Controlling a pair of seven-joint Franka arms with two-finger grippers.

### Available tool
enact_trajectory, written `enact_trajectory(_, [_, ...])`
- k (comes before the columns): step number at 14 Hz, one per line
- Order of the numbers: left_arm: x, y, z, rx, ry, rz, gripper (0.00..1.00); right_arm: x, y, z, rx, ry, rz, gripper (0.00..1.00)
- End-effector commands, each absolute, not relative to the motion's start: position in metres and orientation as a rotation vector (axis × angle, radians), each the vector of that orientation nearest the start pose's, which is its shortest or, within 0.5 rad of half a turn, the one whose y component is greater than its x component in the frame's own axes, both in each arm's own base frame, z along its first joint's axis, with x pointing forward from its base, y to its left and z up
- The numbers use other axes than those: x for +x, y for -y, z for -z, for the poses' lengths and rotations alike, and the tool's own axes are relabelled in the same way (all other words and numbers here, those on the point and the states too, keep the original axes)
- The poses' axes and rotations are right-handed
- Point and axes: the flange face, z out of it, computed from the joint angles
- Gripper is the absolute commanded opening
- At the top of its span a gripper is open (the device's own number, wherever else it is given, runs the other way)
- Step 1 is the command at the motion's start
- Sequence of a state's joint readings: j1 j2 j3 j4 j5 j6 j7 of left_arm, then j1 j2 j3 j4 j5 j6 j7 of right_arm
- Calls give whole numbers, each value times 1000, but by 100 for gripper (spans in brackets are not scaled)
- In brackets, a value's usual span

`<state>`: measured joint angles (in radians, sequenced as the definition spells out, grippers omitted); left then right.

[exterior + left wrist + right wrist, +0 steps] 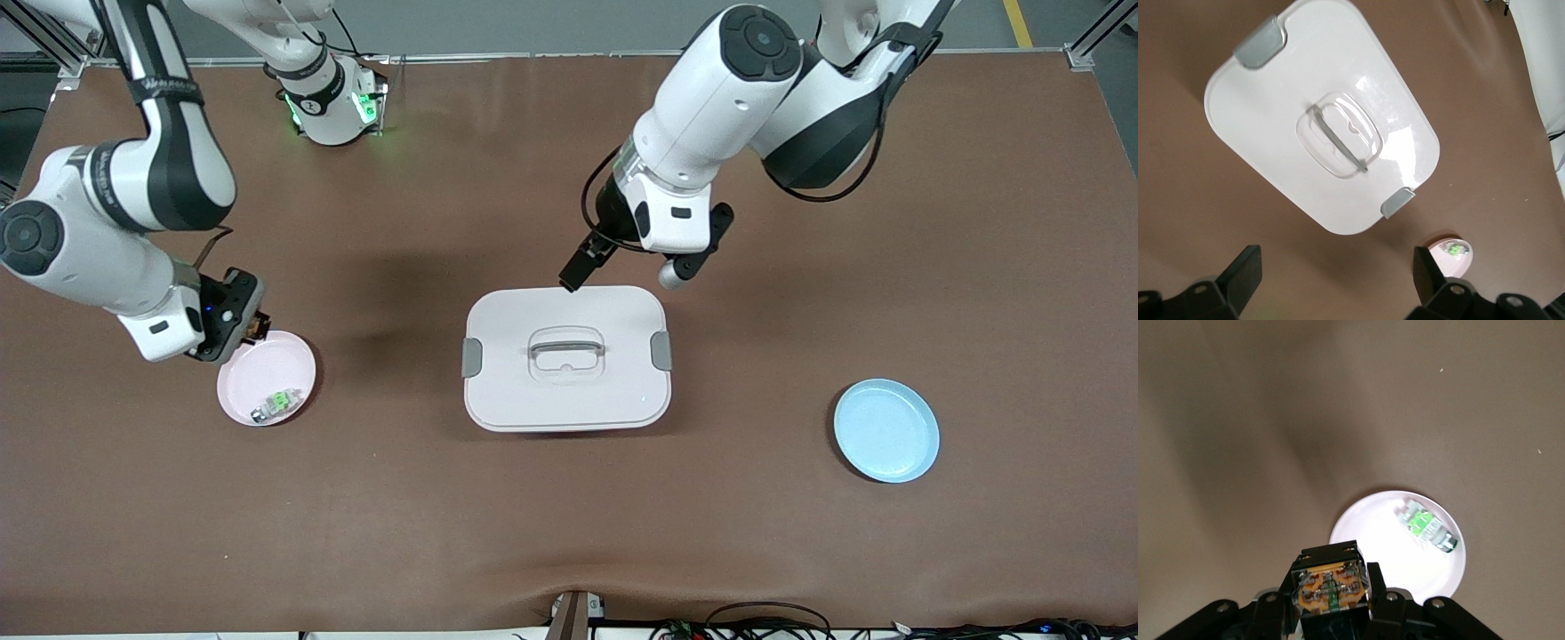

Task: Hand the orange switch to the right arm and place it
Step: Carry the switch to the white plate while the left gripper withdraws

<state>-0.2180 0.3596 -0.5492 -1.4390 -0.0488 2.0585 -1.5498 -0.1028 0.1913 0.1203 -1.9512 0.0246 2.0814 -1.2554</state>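
Note:
The orange switch [1329, 585] is clamped between the jaws of my right gripper [1331, 608], its orange, wired face turned up at the wrist camera. In the front view this right gripper [247, 327] hangs over the pink plate's [267, 369] rim on the side toward the robots' bases, and the switch [260, 325] just peeks out. My left gripper [627, 274] is open and empty. It hovers over the table beside the white box [566, 357], on the bases' side. Both of its fingers [1245, 273] stand wide apart over bare table.
A tiny part with a green middle [274, 404] lies in the pink plate [1388, 543], also seen from both wrists [1428, 528] [1456, 250]. The white lidded box [1318, 120] with grey clips sits mid-table. A light blue plate [886, 430] lies toward the left arm's end.

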Motion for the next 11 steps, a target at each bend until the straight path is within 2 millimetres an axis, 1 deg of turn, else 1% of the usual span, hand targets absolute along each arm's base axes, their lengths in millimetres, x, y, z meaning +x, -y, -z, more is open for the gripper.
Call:
enact_trajectory(1, [538,403,-557,-3239,1236,-48,100,581,9,-344,-2426,1930,1,0])
enact_trajectory(2, [543,391,-559,-3244,1183,-37,100,577,13,-330,-2423,1938,10,0])
enact_trajectory(4, [553,361,-562,-3251,1056,-25,100,574,19,-310,-2415,1966,37,0])
enact_trajectory(8, [573,302,-571,-3275,788,6,100,578,35,-276,-2408,1979,63,0])
enact_trajectory(9, [580,284,-572,-3283,710,14,100,579,40,-267,-2400,1995,75,0])
enact_trajectory(11, [593,242,-572,-3275,628,3,100,581,57,-245,-2394,2017,103,0])
